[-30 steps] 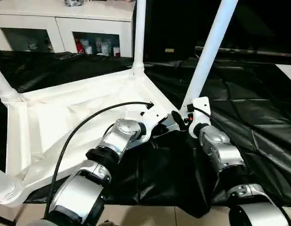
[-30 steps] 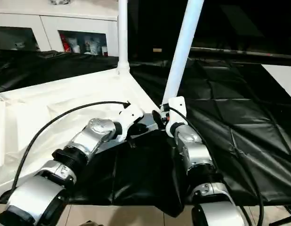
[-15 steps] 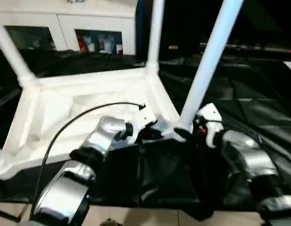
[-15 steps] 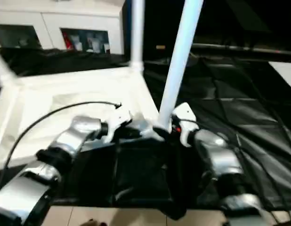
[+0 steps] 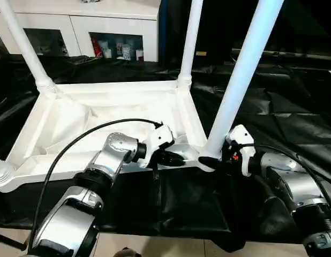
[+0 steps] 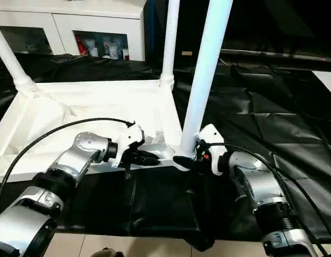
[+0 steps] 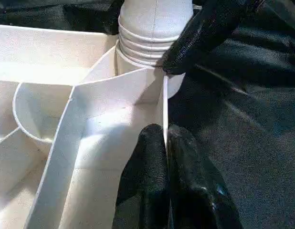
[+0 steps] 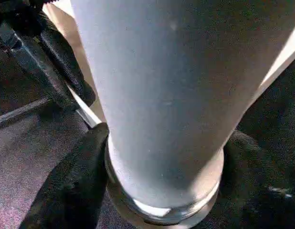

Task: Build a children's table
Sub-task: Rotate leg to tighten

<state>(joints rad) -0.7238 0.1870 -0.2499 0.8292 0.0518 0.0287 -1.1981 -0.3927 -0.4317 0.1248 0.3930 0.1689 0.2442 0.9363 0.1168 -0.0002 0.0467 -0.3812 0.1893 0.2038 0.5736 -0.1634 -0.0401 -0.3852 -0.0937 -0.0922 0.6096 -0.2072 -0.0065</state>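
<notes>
The children's table lies upside down on black cloth, its white ribbed top (image 5: 90, 115) facing up. Three legs stand in corner sockets: far left (image 5: 23, 48), far right (image 5: 189, 43) and near right (image 5: 238, 85). A fourth corner's socket (image 5: 0, 174) shows at the picture's left edge. My left gripper (image 5: 173, 159) is shut on the top's thin rim wall (image 7: 119, 90), right by the near right corner. My right gripper (image 5: 208, 160) hugs the flared base of the near right leg (image 8: 162, 95), a black finger (image 8: 76, 176) pressed on each side.
Black cloth (image 5: 272, 107) covers the work surface and hangs over its near edge above a pale floor (image 5: 155, 246). A white cabinet (image 5: 74, 21) with glass doors stands behind. A black cable (image 5: 74, 147) arcs over my left forearm.
The table has turned, so more of the table top shows. My right arm swung out to the right and its fingers now clasp the leg's base. The left gripper keeps its pinch.
</notes>
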